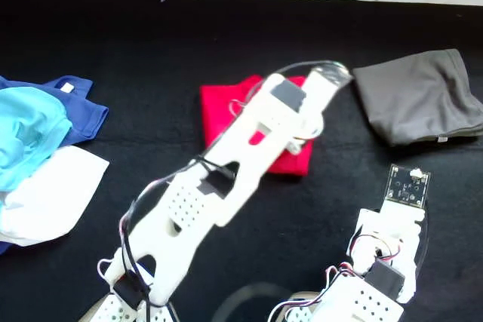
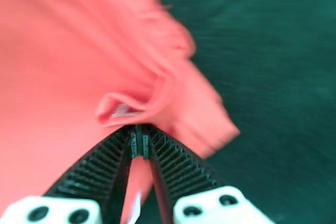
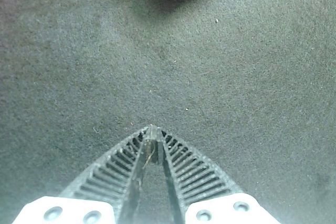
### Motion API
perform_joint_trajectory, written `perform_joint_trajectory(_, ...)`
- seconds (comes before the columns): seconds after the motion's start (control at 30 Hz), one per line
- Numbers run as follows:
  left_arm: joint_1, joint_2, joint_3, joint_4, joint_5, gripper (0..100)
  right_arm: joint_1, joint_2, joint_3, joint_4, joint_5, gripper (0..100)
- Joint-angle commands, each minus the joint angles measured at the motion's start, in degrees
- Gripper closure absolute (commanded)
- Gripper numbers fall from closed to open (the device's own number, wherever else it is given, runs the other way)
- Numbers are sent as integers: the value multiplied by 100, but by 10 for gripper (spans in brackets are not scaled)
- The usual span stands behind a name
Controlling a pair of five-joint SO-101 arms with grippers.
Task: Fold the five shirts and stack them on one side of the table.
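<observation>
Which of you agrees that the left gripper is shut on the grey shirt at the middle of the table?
The colour is wrong: the left gripper is shut on the red shirt at the middle of the table, as the left wrist view shows.

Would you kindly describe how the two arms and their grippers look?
The left arm and right arm are white plastic with perforated panels, black motors and thin cables. The left gripper and right gripper have black ribbed fingers on white mounts with screw holes.

Bright, even light blows out the white arm (image 1: pixel 189 213), with faint shadows on the table (image 1: pixel 151 58).
</observation>
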Motion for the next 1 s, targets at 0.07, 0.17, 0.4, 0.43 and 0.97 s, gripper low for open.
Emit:
perform_joint_trajectory(0.07, 400, -1086, -31, 413, -18, 991, 22, -57, 857, 13, 26, 992)
perform_joint_trajectory(0.17, 242, -1314, -31, 378, -35, 991, 22, -57, 857, 13, 26, 992)
perform_joint_trajectory(0.4, -541, -514, -31, -185, -35, 991, 22, -57, 857, 13, 26, 992)
perform_joint_trajectory(0.43, -629, -356, -31, -316, -35, 991, 22, -57, 857, 13, 26, 992)
perform_joint_trajectory(0.97, 330, -66, -286, 273, -9, 991, 13, -57, 857, 13, 35, 992)
